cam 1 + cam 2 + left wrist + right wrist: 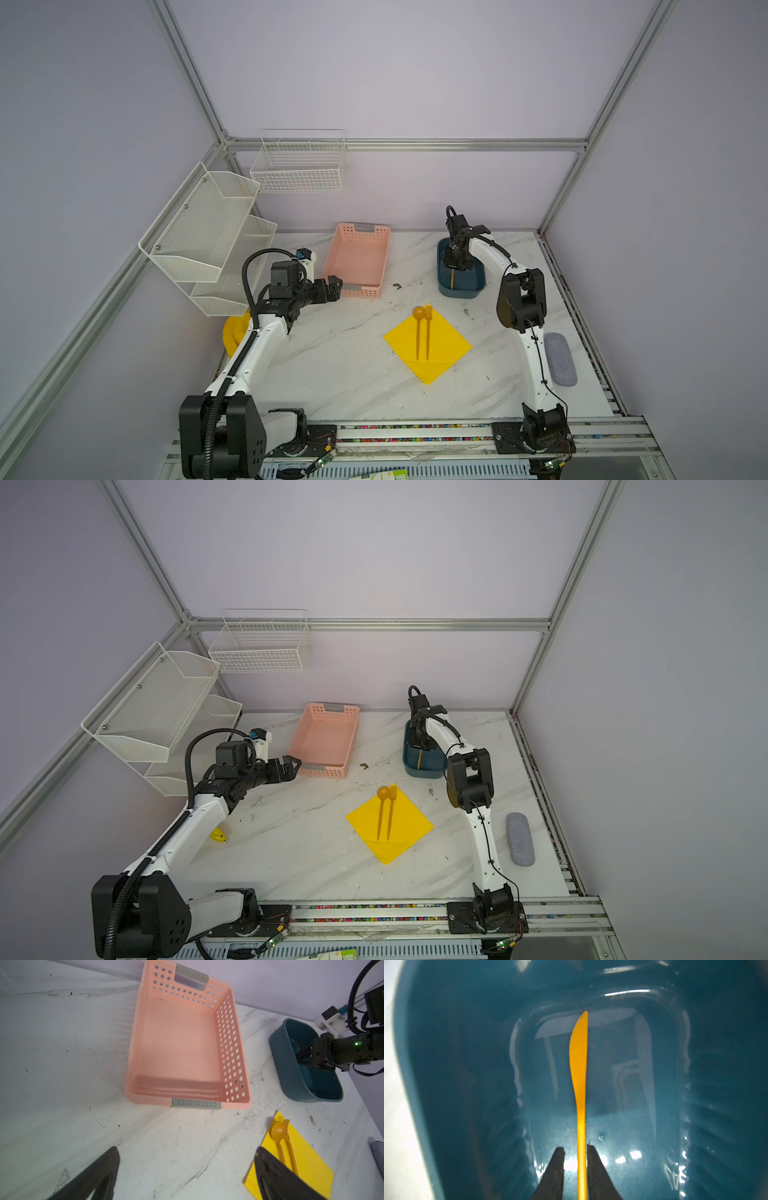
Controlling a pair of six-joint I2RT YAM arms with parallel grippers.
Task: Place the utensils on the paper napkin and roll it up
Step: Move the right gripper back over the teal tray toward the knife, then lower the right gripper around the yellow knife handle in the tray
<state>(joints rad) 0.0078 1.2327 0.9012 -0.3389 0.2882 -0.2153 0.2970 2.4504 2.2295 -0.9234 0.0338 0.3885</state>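
Knife [579, 1076] orange-gold, tub [467, 1064] teal, napkin [451, 345] yellow (table [332, 357] marbled white).

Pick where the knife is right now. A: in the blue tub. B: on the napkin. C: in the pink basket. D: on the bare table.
A: the knife lies inside the blue tub; only the spoon and fork are on the napkin.

We find no text, label, brand or number we can read; print on the near-edge carton [388, 475] is too small.
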